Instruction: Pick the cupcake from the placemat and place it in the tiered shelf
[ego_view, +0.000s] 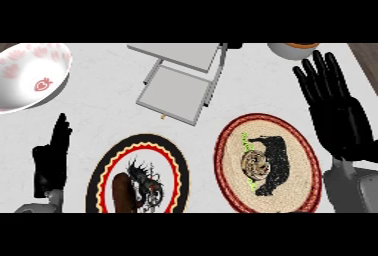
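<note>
Two placemats (171, 159) (297, 148), one cupcake (256, 165), one tiered shelf (179, 85), one bowl (29, 75) (perhaps a second bowl (294, 49), cropped).

From my console the view drops steeply onto the pale grey-white, stone-look desk (96, 110), and its flat top fills nearly the whole picture. I can make out faint, cloudy grey veining across it, clearest in the bare stretch at the left middle. At the upper right corner the desk ends in a straight edge that slants slightly outward, and beyond it lies a dark brown, wood-grained strip (367, 55). A thin sliver of the same brown (4, 46) shows at the upper left corner. I cannot tell whether that brown is floor or other furniture. The light looks soft and even, with the top equally bright from side to side.
</note>
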